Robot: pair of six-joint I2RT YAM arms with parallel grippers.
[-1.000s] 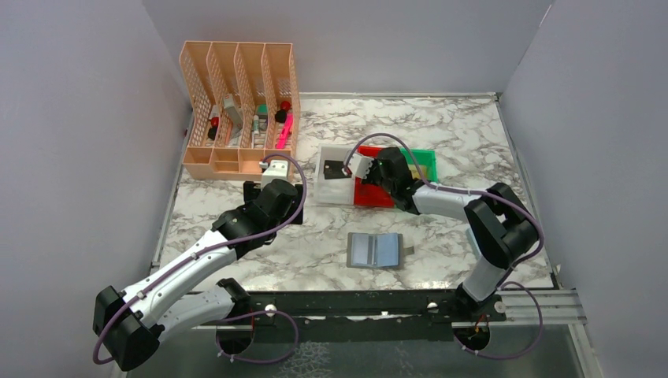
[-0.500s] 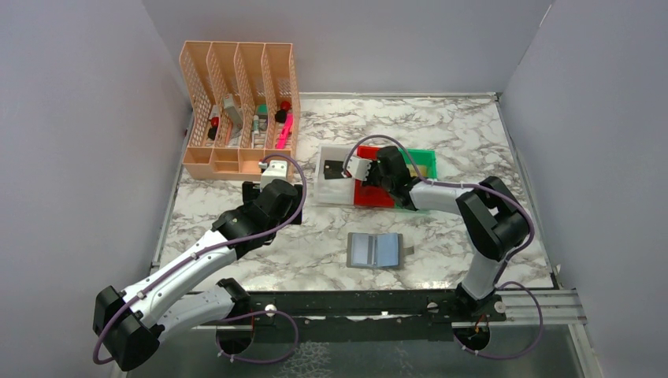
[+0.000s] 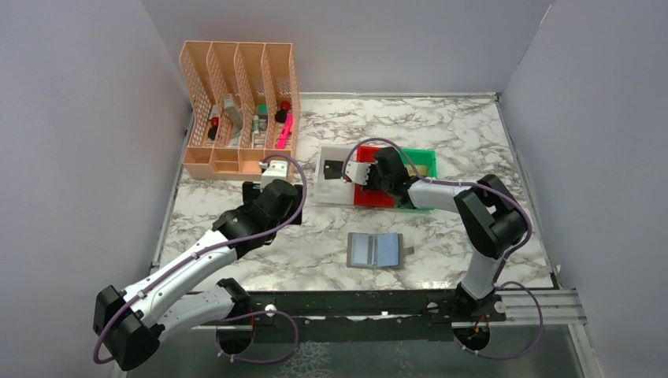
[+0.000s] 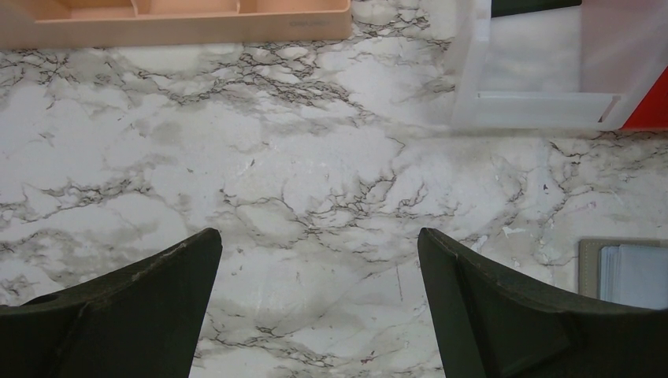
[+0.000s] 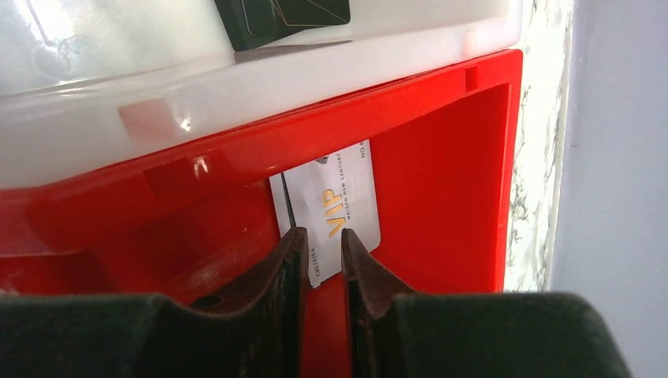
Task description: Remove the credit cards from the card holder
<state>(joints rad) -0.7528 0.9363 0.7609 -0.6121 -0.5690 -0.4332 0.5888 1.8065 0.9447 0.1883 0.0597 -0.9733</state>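
Observation:
The blue-grey card holder [image 3: 375,250] lies open and flat on the marble table, and its corner shows in the left wrist view [image 4: 630,272]. A black credit card [image 3: 331,168] [image 5: 283,14] rests in the white bin [image 3: 335,191]. A silvery-white credit card [image 5: 331,206] with gold lettering lies on the floor of the red bin [image 5: 441,118]. My right gripper [image 5: 319,236] [image 3: 364,175] hovers just over that card, its jaws a narrow gap apart and gripping nothing. My left gripper [image 4: 319,232] [image 3: 274,203] is wide open above bare table, left of the holder.
A green bin [image 3: 421,157] with something gold-coloured in it sits right of the red bin [image 3: 374,195]. A peach mesh organiser [image 3: 240,110] with pens and small items stands at the back left. Walls enclose the table on three sides.
My right gripper has moved a little lower over the red bin and its jaws have parted. The left arm and the card holder have not moved.

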